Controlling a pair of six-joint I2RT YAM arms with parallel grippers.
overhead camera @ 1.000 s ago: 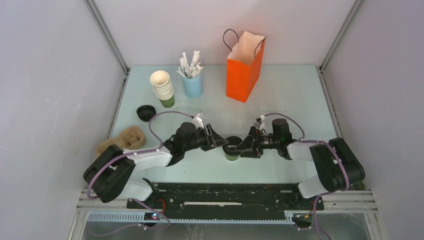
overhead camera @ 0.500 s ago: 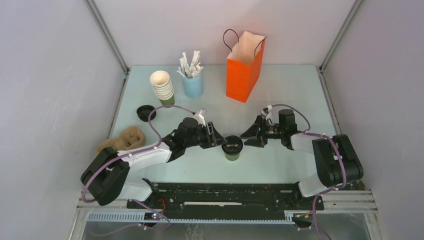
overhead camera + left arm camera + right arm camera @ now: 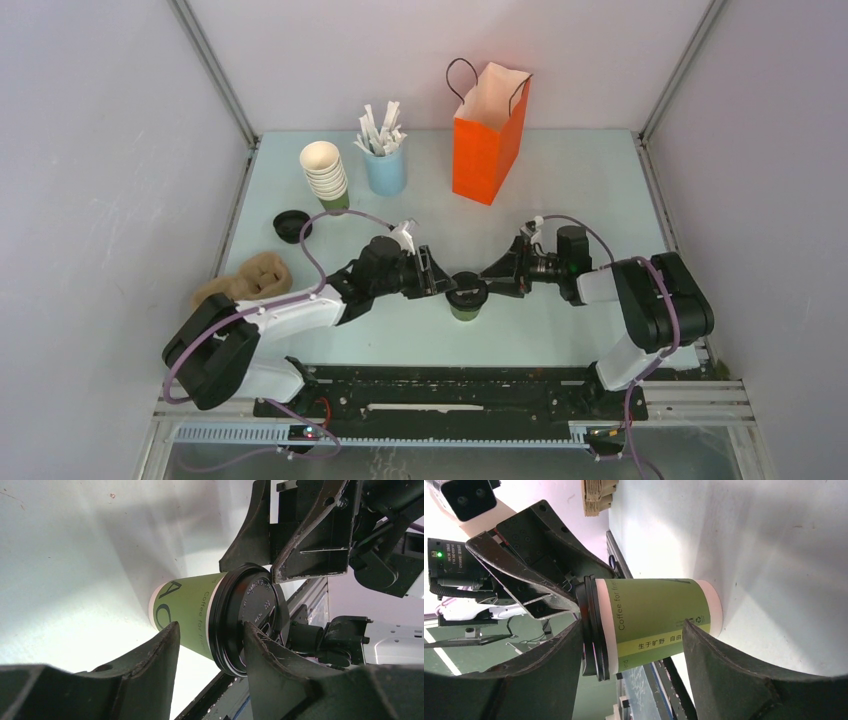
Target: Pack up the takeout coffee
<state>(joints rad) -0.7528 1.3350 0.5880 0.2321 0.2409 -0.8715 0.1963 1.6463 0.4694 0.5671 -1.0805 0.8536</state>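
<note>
**Flanking the coffee cup from both sides**

Looking down from above, we see the coffee cup (image 3: 466, 304) standing upright near the front middle of the worktop (image 3: 580, 190), with its black lid (image 3: 466, 291) on. The left claw (image 3: 438, 283) reaches in from the left and the right claw (image 3: 494, 274) from the right, so the cup sits between them.

Both claws are turned on their sides, one finger above the other. From the left wrist, we see the left claw half open and gripping nothing. The cup lies just past its tips, and the upper finger (image 3: 270, 665) is level with the lid; we cannot tell whether it touches. From the right wrist, the right claw is spread wide and holds nothing, with the cup beyond the gap. One of its tips sits close against the lid's rim.

Well behind, an orange bag (image 3: 488, 135) stands open. A blue cup of white sticks (image 3: 385, 168) and a stack of cups (image 3: 326, 178) stand to its left. A spare lid (image 3: 291, 225) and a brown cardboard piece (image 3: 245, 280) lie by the left edge.
</note>
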